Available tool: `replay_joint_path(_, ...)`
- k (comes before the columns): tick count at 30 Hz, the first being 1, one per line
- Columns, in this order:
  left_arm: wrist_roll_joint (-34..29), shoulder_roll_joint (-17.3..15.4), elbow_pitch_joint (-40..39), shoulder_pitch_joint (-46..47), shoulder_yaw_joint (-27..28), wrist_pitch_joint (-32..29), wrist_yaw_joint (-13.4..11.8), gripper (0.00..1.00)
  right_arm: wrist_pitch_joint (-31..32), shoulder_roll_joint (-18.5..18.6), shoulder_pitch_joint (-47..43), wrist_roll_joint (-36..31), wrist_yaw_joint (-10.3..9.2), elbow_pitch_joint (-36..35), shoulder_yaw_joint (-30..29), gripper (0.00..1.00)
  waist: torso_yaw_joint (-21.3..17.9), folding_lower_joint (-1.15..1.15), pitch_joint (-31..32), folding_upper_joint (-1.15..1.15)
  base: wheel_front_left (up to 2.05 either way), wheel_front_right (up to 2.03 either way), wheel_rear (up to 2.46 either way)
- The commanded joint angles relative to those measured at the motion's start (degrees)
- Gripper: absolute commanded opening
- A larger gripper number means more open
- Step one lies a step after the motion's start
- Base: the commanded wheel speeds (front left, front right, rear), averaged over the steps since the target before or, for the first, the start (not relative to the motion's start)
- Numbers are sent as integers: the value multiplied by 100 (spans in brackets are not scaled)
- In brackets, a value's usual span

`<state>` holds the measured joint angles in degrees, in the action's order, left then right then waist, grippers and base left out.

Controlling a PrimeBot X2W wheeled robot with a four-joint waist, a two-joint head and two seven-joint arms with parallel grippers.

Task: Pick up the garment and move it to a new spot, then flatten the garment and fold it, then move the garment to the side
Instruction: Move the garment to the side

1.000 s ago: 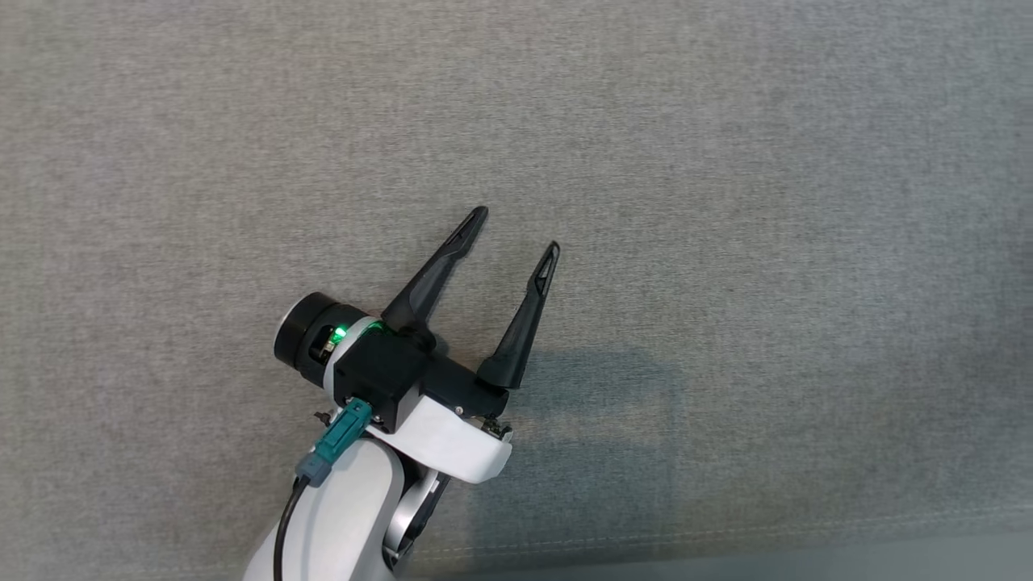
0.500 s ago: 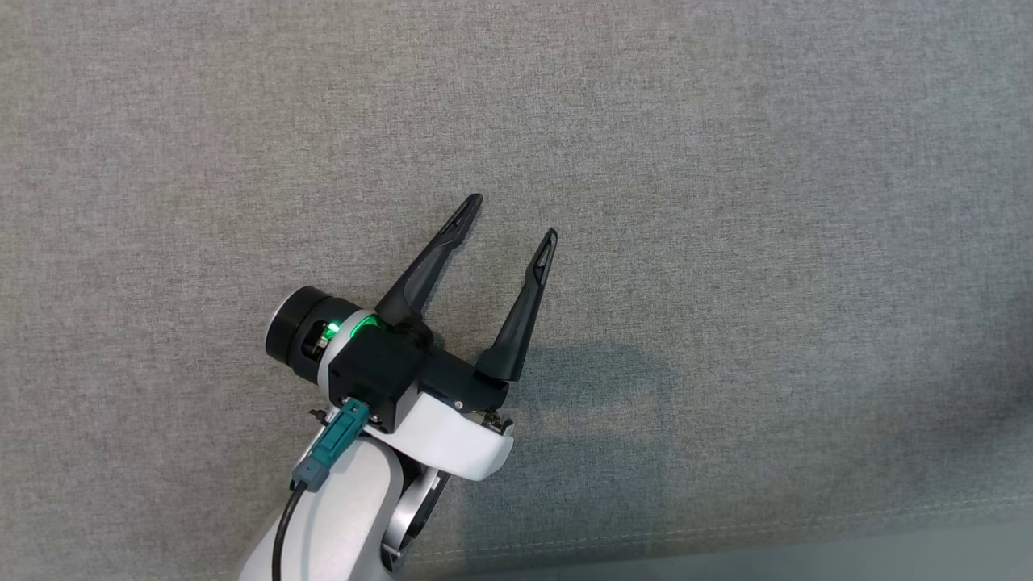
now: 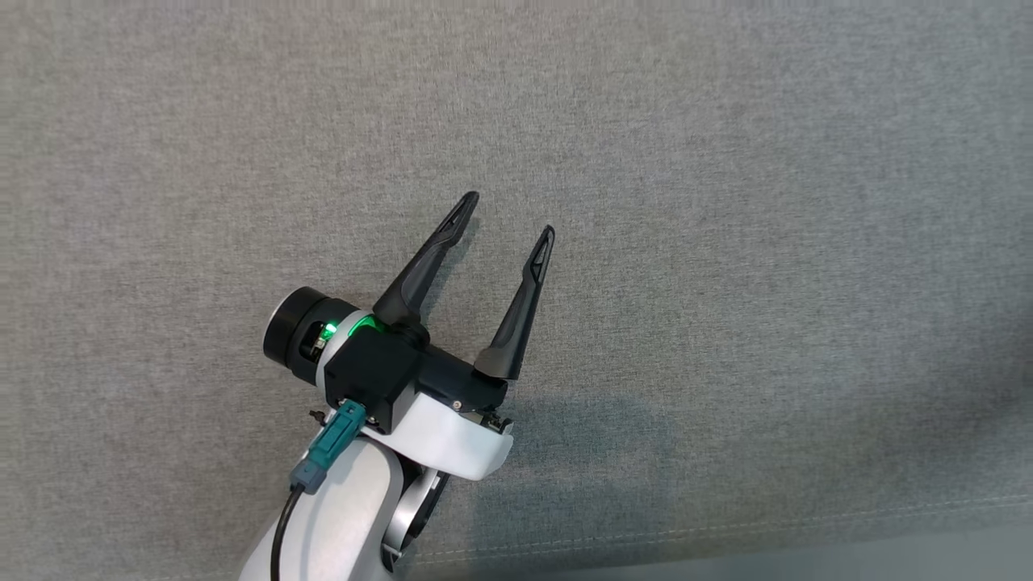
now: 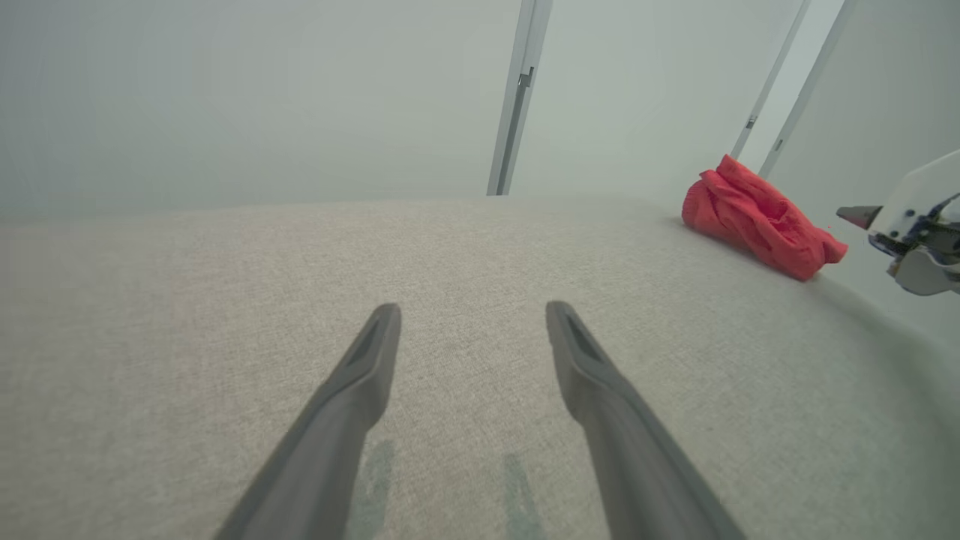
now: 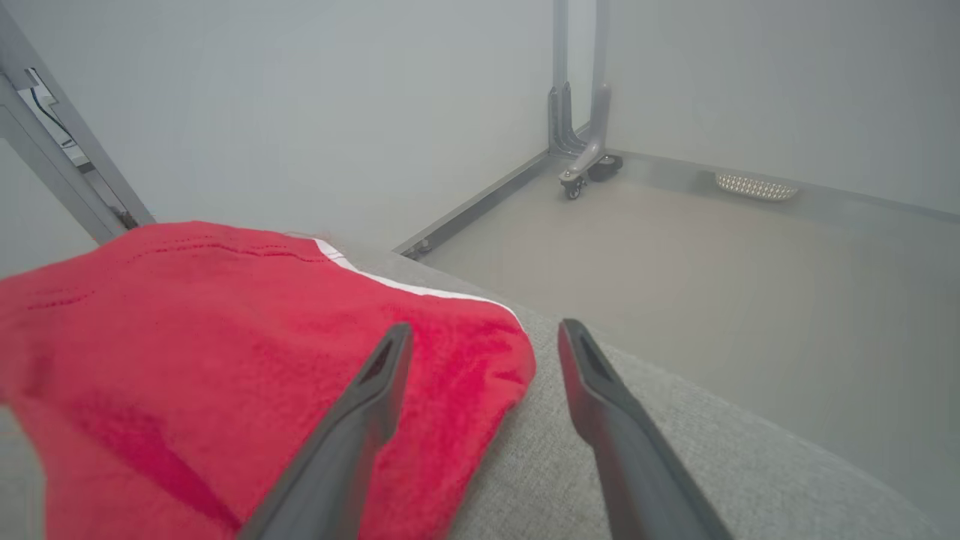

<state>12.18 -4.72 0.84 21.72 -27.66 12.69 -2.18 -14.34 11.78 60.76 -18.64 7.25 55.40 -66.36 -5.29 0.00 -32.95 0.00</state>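
Observation:
The garment [image 5: 187, 352] is red with a thin white trim and lies in a folded heap near the edge of the grey fabric surface [image 5: 570, 480]. My right gripper [image 5: 484, 330] stands open just over the garment's near corner, with nothing between its fingers. In the left wrist view the garment [image 4: 757, 217] sits far off at the right, and part of my right gripper's body [image 4: 915, 232] hangs beside it. My left gripper [image 3: 510, 214] is open over the bare grey surface [image 3: 726, 242], holding nothing; its fingers point away across the cloth [image 4: 472, 315].
Beyond the surface's edge lies a pale floor [image 5: 675, 247] with a metal frame leg on castors [image 5: 581, 161] and a small white perforated object [image 5: 754, 186]. Metal posts [image 4: 517, 97] stand behind the surface.
My left gripper has drifted slightly up and left in the head view, still open. The right arm has no earlier picture.

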Motion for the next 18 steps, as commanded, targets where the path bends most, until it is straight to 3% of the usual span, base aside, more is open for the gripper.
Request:
replay_joint_path(1, 19, -12, -110, 51, 149, 64, -62, 100, -66, 50, 22, -49, 24, -214, 39, 100, -3, 0, 178, 0, 0, 0, 0)
replay_joint_path(9, 163, 41, 103, -144, 268, 182, -212, 100, -66, -415, -172, 51, 24, -667, 870, 100, 3, 0, 887, 0, 0, 0, 0)
replay_joint_path(18, 422, 106, 443, -692, 841, 227, -699, 100, -66, -858, -1674, 1200, 24, -1083, 3230, 100, 337, 0, 2063, 0, 0, 0, 0)
